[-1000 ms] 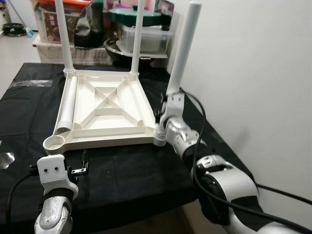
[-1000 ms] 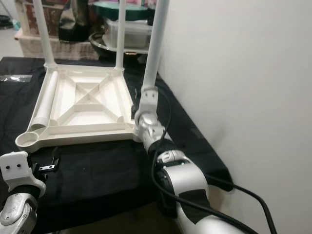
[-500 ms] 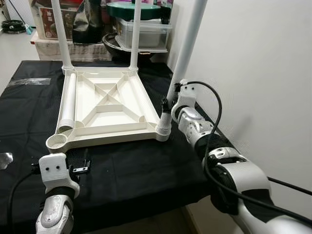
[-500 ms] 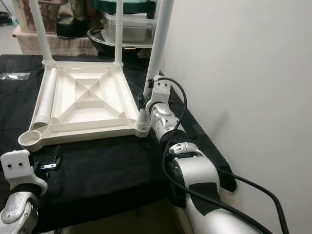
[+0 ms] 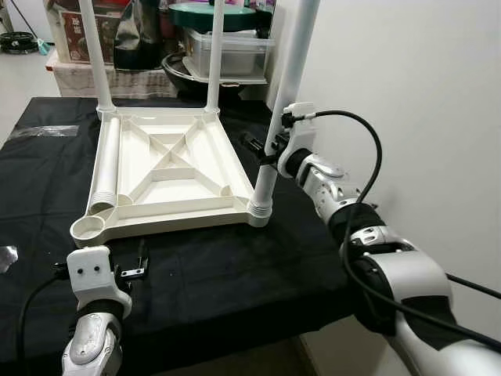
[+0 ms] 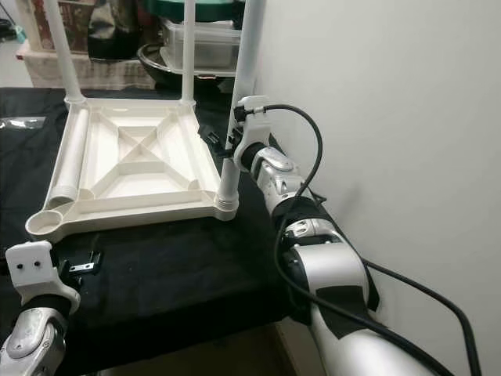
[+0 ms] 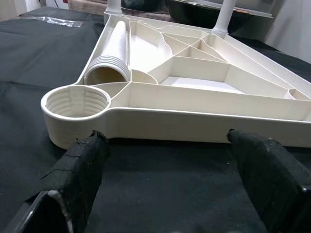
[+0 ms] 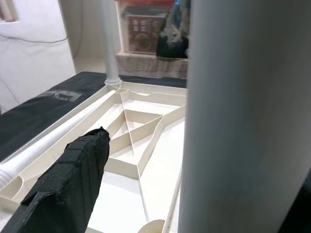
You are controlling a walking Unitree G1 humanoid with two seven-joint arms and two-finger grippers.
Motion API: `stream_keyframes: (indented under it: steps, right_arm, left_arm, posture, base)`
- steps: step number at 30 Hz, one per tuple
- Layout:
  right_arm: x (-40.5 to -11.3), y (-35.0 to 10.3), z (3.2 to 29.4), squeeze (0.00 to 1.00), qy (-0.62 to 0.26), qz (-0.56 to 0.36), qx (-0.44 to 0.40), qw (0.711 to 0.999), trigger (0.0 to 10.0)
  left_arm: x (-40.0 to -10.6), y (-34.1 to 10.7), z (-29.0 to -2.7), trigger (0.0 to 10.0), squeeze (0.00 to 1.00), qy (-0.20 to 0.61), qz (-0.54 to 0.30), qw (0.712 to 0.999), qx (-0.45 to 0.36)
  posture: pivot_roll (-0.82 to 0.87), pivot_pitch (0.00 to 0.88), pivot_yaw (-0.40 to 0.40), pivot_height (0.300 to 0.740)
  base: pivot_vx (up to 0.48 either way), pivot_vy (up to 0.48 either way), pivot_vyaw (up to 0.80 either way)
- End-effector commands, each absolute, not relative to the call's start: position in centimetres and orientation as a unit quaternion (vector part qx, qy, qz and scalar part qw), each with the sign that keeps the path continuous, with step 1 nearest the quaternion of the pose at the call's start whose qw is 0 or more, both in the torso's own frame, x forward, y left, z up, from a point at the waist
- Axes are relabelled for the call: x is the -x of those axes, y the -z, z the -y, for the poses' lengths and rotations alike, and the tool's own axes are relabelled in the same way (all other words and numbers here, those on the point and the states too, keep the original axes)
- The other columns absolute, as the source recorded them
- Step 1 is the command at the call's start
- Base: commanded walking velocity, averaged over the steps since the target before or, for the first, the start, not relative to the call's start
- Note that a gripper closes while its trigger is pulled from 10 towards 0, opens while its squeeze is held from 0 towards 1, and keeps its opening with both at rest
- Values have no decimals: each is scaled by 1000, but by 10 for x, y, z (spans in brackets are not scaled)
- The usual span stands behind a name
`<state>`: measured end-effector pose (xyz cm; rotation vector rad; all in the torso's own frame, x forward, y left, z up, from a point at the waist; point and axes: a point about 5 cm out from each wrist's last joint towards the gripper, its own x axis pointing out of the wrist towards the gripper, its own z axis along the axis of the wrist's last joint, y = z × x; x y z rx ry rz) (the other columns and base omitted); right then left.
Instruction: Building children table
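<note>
Black cloth (image 5: pixel 203 274) covers the bench where the left gripper (image 7: pixel 170 160) waits with fingers spread before the empty socket (image 5: pixel 88 228) — beyond, the upturned tabletop (image 5: pixel 168 168) lies with a loose leg (image 5: pixel 106 168), while the right gripper (image 5: pixel 266 149) straddles the upright leg (image 5: pixel 283 102), apparently steadying it.

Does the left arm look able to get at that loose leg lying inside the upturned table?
Probably yes. The left gripper, fingers open, faces the empty corner socket, and the loose leg lies just behind it, uncovered.

Right gripper (image 5: pixel 264 149) around table leg (image 5: pixel 286 102)
</note>
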<state>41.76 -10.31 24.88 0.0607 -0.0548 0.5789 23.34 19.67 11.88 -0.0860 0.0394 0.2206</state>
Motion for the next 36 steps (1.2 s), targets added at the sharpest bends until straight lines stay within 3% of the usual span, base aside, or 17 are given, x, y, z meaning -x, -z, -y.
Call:
stream_keyframes:
  steps: [1, 2, 3, 4, 5, 8, 9, 10, 11, 16, 24, 26, 27, 28, 31, 34, 36]
  right_arm:
    - [-417, -251, 104, 0, -307, 29, 2, 951, 9294]
    - [-417, -251, 104, 0, -307, 29, 2, 951, 9294]
    - [-417, -249, 106, 0, -316, 23, 17, 948, 5882]
    - [-416, -248, 107, 0, -321, 19, 27, 946, 5882]
    - [-416, -246, 108, 0, -329, 14, 38, 943, 4196]
    - [-415, -245, 109, 0, -335, 11, 44, 941, 4196]
    - [-414, -242, 109, 0, -356, 4, 60, 932, 2196]
    - [-412, -240, 110, 0, -376, -6, 76, 923, 1922]
    - [-411, -238, 111, 0, -388, -13, 83, 918, 0]
    - [-412, -239, 114, 0, -386, -20, 84, 919, 0]
    - [-419, -234, 122, 0, -275, -43, 53, 959, 0]
    - [-423, -225, 134, 0, -160, -62, 28, 985, 0]
    - [-423, -225, 134, 0, -160, -62, 28, 985, 0]
    - [-423, -217, 146, 0, -60, -74, 1, 995, 0]
    - [-422, -209, 153, 0, 19, -85, -21, 996, 0]
    - [-419, -199, 135, 0, 77, -88, -62, 991, 0]
    - [-416, -200, 101, 0, 63, -83, -92, 990, 0]
  left_arm:
    - [-233, -113, -193, 10000, 0, -106, -29, 993, 47]
    - [-233, -113, -193, 10000, 0, -106, -29, 993, 47]
    - [-233, -113, -193, 10000, 0, -105, -29, 993, 47]
    - [-233, -113, -193, 10000, 0, -105, -29, 993, 47]
    - [-233, -113, -192, 10000, 0, -104, -30, 993, 48]
    - [-233, -113, -192, 10000, 0, -104, -30, 993, 48]
    - [-232, -112, -192, 10000, 0, -103, -30, 993, 48]
    - [-232, -112, -191, 10000, 0, -101, -31, 993, 48]
    - [-232, -112, -191, 10000, 0, -99, -32, 993, 48]
    - [-231, -111, -191, 10000, 0, -98, -34, 993, 47]
    - [-230, -110, -191, 10000, 0, -98, -36, 994, 46]
    - [-229, -110, -191, 10000, 0, -97, -36, 994, 46]
    - [-229, -110, -191, 10000, 0, -97, -36, 994, 46]
    - [-229, -110, -191, 10000, 0, -96, -37, 994, 47]
    - [-229, -110, -191, 10000, 0, -96, -37, 994, 47]
    - [-228, -110, -192, 10000, 0, -96, -39, 994, 46]
    - [-229, -110, -191, 10000, 0, -94, -40, 994, 46]
  posture:
    - [115, 0, -169, 740]
    - [115, 0, -169, 740]
    - [119, 0, -173, 740]
    - [120, 0, -173, 740]
    - [121, 0, -174, 740]
    - [121, 0, -174, 740]
    - [126, 0, -176, 740]
    - [128, 0, -178, 740]
    - [133, 0, -182, 740]
    - [133, 0, -182, 740]
    - [140, 0, -187, 740]
    - [133, 0, -185, 740]
    - [133, 0, -185, 740]
    - [132, 0, -184, 740]
    - [132, 0, -180, 740]
    - [124, 0, -163, 740]
    - [116, 0, -155, 740]
  base:
    - [0, 0, 0]
    - [0, 0, 0]
    - [0, 0, 0]
    - [0, 0, 0]
    - [0, 0, 0]
    - [0, 0, 0]
    - [0, 0, 0]
    - [0, 0, 0]
    - [0, 0, 0]
    - [0, 0, 0]
    - [0, 0, 0]
    - [0, 0, 0]
    - [0, 0, 0]
    - [0, 0, 0]
    - [0, 0, 0]
    - [0, 0, 0]
    - [0, 0, 0]
